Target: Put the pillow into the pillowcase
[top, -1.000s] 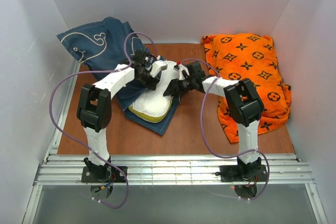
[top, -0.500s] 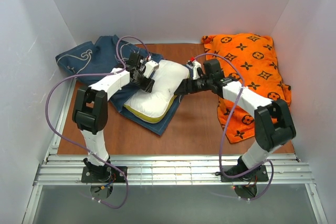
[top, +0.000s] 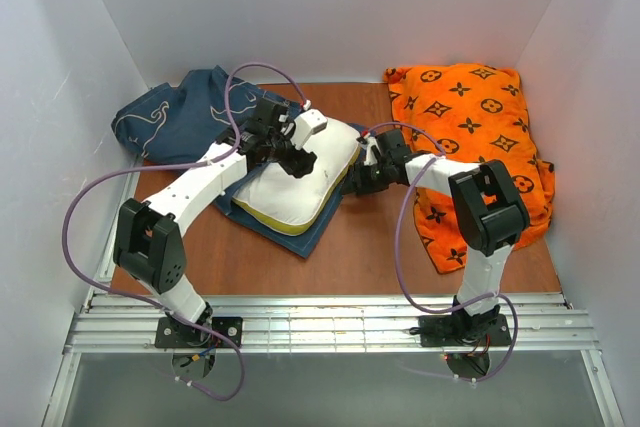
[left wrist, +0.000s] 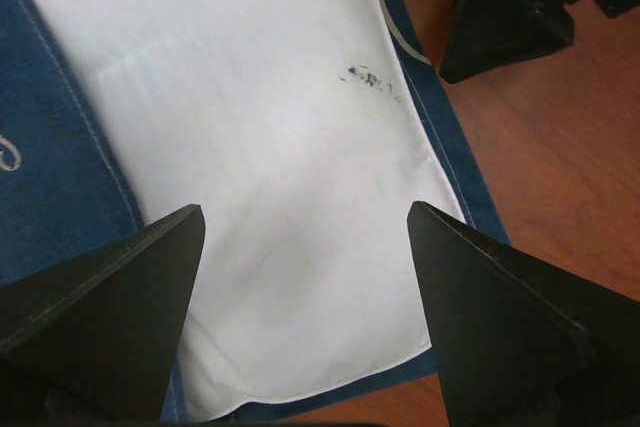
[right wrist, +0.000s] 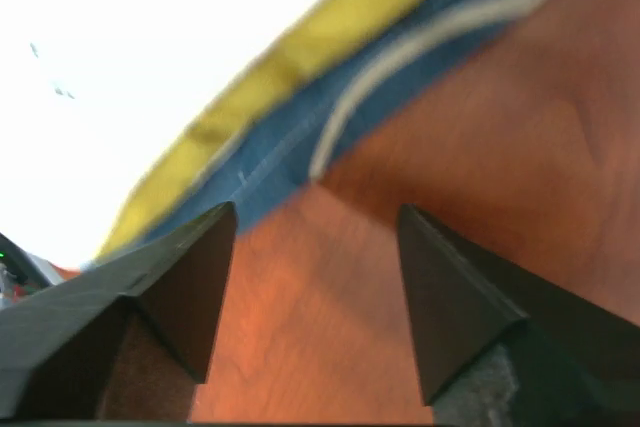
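Note:
The white pillow with its yellow edge band lies at the table's middle, on one part of the navy pillowcase, whose rest is bunched at the back left. My left gripper hangs open just above the pillow's top face. In the left wrist view the left gripper has only the white pillow below it, with the blue pillowcase at the left. My right gripper is open at the pillow's right edge. In the right wrist view the right gripper is low over bare wood, just short of the yellow band.
An orange cloth with dark monograms fills the back right of the table. White walls close in the left, back and right sides. A metal rail runs along the near edge by the arm bases.
My left gripper has opened and let go of the pillowcase, which has sunk into a lower heap at the back left. It has shifted right over the pillow. The right gripper has slipped off the pillow's right edge.

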You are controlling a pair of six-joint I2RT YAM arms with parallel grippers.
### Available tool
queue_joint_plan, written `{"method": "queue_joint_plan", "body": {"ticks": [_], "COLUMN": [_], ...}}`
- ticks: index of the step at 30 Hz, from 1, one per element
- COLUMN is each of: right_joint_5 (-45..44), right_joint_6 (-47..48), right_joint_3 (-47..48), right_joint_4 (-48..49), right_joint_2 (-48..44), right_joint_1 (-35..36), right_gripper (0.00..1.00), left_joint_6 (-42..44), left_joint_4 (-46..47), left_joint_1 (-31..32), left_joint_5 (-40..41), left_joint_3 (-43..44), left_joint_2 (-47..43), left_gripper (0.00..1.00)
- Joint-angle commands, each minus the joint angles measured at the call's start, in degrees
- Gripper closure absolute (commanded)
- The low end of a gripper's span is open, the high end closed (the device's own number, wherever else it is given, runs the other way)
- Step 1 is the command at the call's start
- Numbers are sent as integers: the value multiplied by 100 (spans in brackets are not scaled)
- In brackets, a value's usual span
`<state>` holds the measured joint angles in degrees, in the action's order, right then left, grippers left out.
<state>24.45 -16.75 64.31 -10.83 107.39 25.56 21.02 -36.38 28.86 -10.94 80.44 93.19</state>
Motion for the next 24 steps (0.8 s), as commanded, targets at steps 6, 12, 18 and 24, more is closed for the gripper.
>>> {"method": "queue_joint_plan", "body": {"ticks": [6,12,18,24], "right_joint_5": [473,640,842,1194], "right_joint_6": [-847,-961,-1005,-1005], "right_joint_3": [-261,-516,-885,-1421], "right_joint_4": [881,1004,995,1022], "right_joint_2": [643,177,-498,-939], "right_joint_1": [-34,-174,-192,-192], "right_gripper": [51,60,56,39], "left_joint_6": [340,1388,633,325], "left_joint_4": [-9,26,-291,245], "left_joint_1": [530,2190,3177,3310], "left_joint_5": [-359,794,1567,3385], "left_joint_3": [-695,-2357,-2595,-2718], "left_joint_2": [-423,-1109,-681,84], "left_gripper": [21,20,20,19]}}
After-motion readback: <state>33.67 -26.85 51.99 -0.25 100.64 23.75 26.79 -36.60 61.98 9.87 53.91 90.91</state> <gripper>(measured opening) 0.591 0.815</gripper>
